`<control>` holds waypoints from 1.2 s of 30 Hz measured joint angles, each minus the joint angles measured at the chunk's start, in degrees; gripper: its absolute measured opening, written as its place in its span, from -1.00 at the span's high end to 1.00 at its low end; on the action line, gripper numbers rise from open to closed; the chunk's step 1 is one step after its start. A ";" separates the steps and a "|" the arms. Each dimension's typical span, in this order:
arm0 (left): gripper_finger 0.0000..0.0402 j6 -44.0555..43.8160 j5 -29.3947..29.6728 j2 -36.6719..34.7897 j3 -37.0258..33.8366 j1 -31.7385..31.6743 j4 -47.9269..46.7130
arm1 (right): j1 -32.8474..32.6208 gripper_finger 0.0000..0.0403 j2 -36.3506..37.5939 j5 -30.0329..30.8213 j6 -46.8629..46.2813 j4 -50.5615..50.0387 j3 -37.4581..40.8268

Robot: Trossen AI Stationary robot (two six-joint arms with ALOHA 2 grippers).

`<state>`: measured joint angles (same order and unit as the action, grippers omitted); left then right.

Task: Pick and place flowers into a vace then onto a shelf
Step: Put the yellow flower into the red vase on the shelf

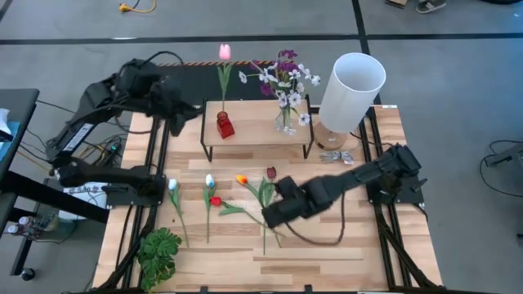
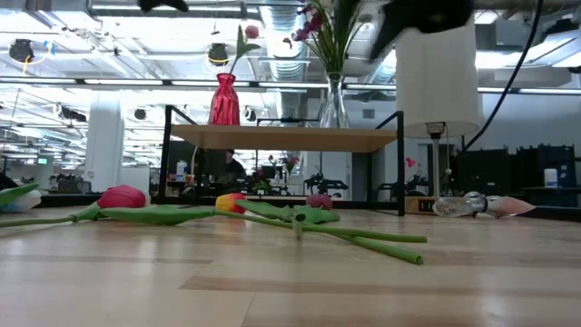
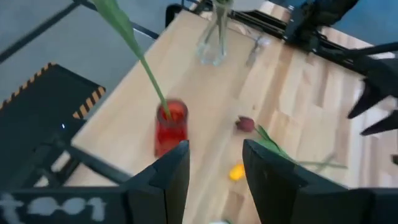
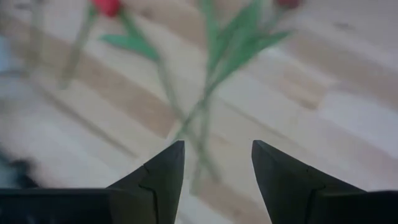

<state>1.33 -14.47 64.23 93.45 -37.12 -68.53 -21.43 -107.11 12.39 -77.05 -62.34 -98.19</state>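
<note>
Left gripper (image 1: 181, 122) hovering at the shelf's left end, just beside the red vase (image 1: 225, 125), fingers standing apart with nothing between them; pink tulip (image 1: 225, 52) standing in that vase on the shelf (image 1: 257, 122), its stem leaning only slightly. Farther along the plank, the clear vase (image 1: 285, 122) holding the purple and white blossoms (image 1: 282, 79). Lying flat on the table (image 1: 327, 253) in front of the shelf, from the left: white tulip (image 1: 173, 185), a pale-headed tulip (image 1: 209, 180), red tulip (image 1: 215, 200), orange tulip (image 1: 241, 179), dark maroon tulip (image 1: 270, 173), the last two crossing stems. Right gripper (image 1: 270, 216) hanging low over those crossed stems, jaws spread and empty. Judging these flowers light, springy, thin and smooth in the stem, likely rolling or slipping under a loose pinch; heads and leaves looking soft and crushable. Best hold seems mid-stem, clear of the leaves, squeezing across the stem, and picking one stem clear of the crossing so the neighbour is not dragging along
</note>
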 joint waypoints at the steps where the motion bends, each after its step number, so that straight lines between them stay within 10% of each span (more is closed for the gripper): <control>1: 0.32 -0.54 0.01 -0.92 0.00 0.42 -1.21 | 1.18 0.12 -0.91 -1.80 0.94 2.61 -0.20; 18: 0.32 -5.60 4.76 -9.62 -0.04 6.92 -8.04 | 6.99 0.05 -17.29 -9.50 1.77 12.06 0.07; 36: 0.32 -10.49 1.24 -15.27 -19.93 8.35 3.76 | 9.56 0.12 -19.84 -7.25 2.60 12.74 0.04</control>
<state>-9.16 -13.23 48.96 73.51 -28.77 -64.77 -11.86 -126.96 5.13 -74.44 -49.60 -98.15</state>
